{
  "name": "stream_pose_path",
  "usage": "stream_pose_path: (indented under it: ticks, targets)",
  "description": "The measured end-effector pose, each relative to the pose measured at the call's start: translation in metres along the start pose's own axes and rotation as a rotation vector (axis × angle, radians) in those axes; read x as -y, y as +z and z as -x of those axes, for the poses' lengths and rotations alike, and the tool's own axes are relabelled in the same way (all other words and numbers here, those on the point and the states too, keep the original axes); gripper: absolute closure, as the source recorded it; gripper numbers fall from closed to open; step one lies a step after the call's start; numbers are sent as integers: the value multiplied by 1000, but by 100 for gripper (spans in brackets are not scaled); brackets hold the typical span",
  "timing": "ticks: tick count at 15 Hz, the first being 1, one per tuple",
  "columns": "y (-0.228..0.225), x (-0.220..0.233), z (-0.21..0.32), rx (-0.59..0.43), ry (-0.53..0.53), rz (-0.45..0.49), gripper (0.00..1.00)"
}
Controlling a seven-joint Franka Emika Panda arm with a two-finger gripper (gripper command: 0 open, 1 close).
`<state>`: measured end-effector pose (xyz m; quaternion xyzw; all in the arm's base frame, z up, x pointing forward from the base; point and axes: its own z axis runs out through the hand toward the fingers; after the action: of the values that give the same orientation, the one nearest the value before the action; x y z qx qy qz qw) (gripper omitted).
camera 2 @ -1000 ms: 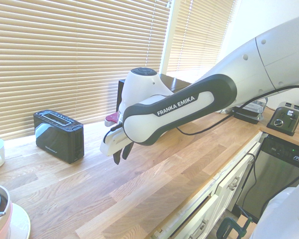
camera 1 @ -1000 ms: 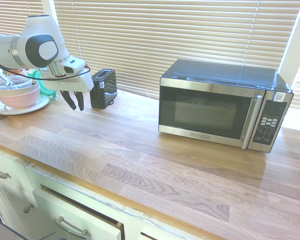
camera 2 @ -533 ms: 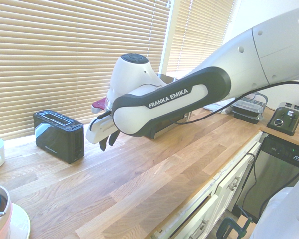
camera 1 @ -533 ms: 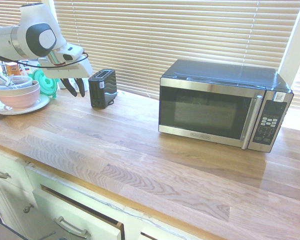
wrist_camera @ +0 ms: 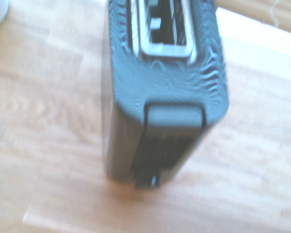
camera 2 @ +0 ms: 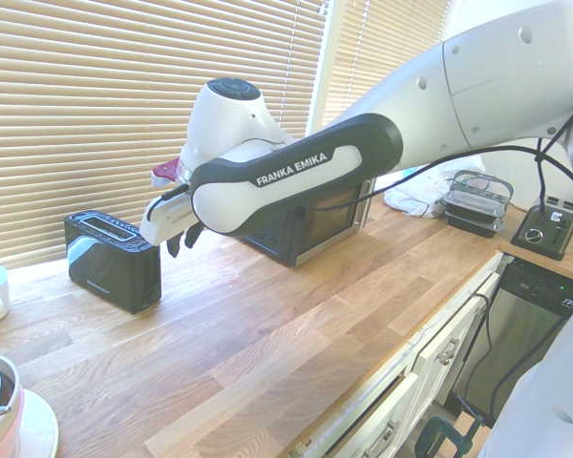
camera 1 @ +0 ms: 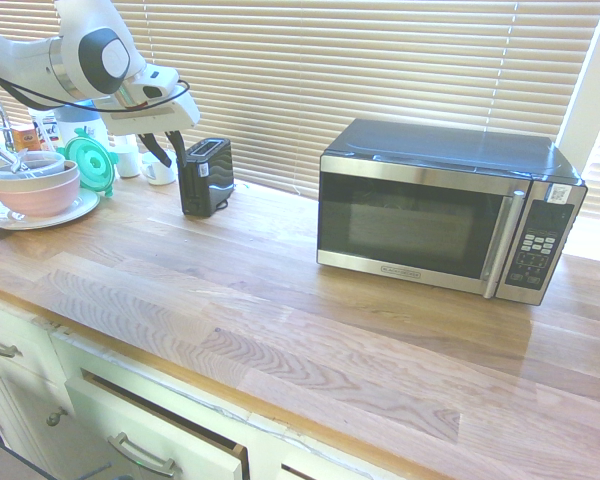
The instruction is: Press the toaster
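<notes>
The toaster [camera 1: 208,178] is a small black box with a silvery top slot, standing near the blinds at the back left of the wooden counter [camera 1: 280,300]. My gripper [camera 1: 168,156] hangs just above and beside its near end, its dark fingers partly open and holding nothing. From the other side, the gripper [camera 2: 178,242] hovers over the right end of the toaster [camera 2: 113,260]. In the wrist view the toaster [wrist_camera: 165,82] is seen from above, showing its ribbed top, its slot and the lever tab [wrist_camera: 174,116] on its end face.
A steel-and-black microwave [camera 1: 440,210] stands to the right on the counter. Stacked bowls on a plate [camera 1: 35,188], a green item [camera 1: 88,165] and a white mug [camera 1: 160,170] sit left of the toaster. Food containers [camera 2: 477,205] and a small steel appliance [camera 2: 546,229] are farther off.
The arm has lifted and swung toward the toaster: the gripper went from low beside it over the counter to just above its end. The toaster has not moved.
</notes>
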<state>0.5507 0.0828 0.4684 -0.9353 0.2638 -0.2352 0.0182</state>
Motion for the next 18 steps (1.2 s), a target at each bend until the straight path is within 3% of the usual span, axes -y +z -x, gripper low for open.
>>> stream_pose_path:
  ticks: [9,10,18]
  targets:
    - [32,37,-23,14,-38,10,0]
    - [31,38,-22,14,-40,9,100]
    - [36,41,-18,21,-48,11,100]
